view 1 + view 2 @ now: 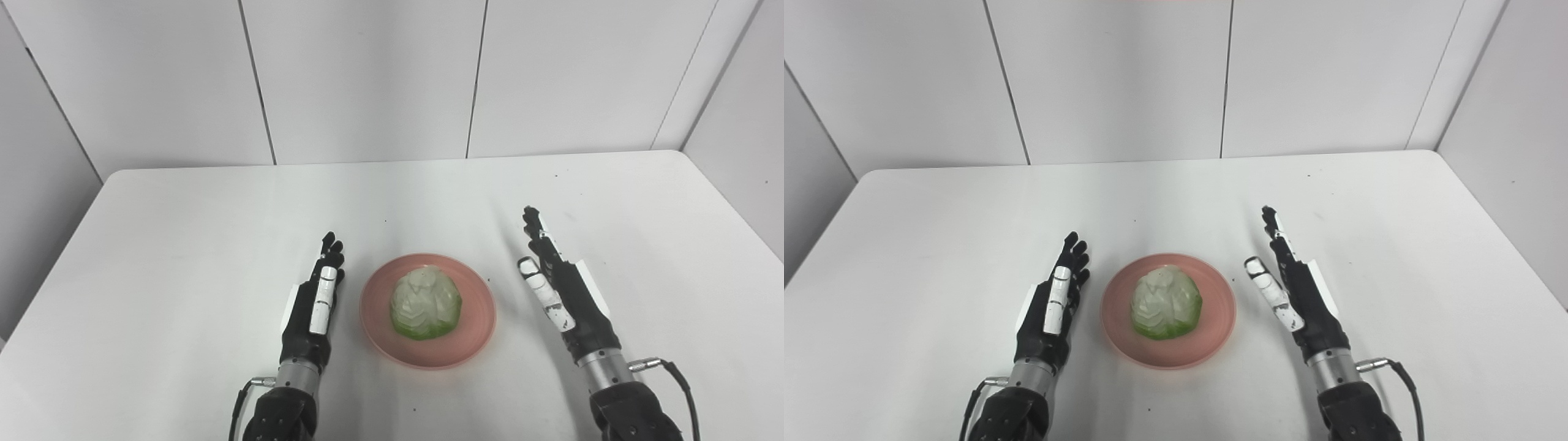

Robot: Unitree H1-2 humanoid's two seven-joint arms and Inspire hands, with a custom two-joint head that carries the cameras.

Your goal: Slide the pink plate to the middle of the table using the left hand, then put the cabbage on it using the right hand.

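Cabbage on pink plate; empty hands flank, nothing blocking.

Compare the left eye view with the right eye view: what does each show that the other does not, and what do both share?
Only the left eye view: a wider strip of grey wall at the far left.
Only the right eye view: more wall beyond the table's right edge.
Both: the cabbage resting on the pink plate, the open left hand and right hand flanking it, touching neither.
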